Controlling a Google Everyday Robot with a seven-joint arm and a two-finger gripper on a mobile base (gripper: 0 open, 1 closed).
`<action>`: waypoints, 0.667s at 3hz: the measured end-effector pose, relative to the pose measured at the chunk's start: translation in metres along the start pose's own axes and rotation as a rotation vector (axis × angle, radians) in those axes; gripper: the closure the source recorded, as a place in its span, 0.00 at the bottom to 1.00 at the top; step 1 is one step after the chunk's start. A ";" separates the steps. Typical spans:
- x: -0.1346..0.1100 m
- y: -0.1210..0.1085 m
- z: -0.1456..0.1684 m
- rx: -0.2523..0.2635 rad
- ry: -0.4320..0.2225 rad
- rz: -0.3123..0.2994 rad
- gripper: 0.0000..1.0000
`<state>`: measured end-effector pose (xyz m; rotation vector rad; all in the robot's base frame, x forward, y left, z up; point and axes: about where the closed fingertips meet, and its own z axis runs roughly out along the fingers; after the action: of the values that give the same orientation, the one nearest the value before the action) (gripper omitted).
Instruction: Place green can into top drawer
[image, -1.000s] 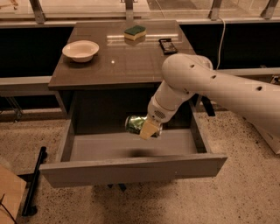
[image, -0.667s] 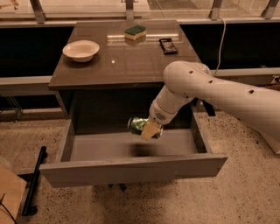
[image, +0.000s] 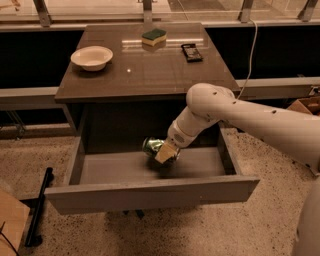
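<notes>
The green can (image: 152, 147) lies on its side in my gripper (image: 164, 152), which is opening. The can is inside the open top drawer (image: 150, 192), just above the grey drawer floor, near the middle. My white arm (image: 235, 117) reaches in from the right, over the drawer's right side. The drawer is pulled out from under the brown table (image: 145, 65).
On the table stand a white bowl (image: 92, 57) at the left, a green-and-yellow sponge (image: 153, 36) at the back and a small black object (image: 191, 52) at the right. A black stand (image: 37, 210) lies on the floor at the left. A cardboard box (image: 10, 225) sits at the lower left.
The gripper with the can has sunk slightly lower into the drawer, and the arm has shifted a little toward it.
</notes>
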<state>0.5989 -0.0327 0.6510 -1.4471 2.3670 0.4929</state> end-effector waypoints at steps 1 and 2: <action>0.001 0.001 0.001 -0.003 0.005 -0.003 0.27; 0.001 0.002 0.003 -0.006 0.007 -0.004 0.04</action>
<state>0.5970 -0.0310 0.6486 -1.4580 2.3692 0.4956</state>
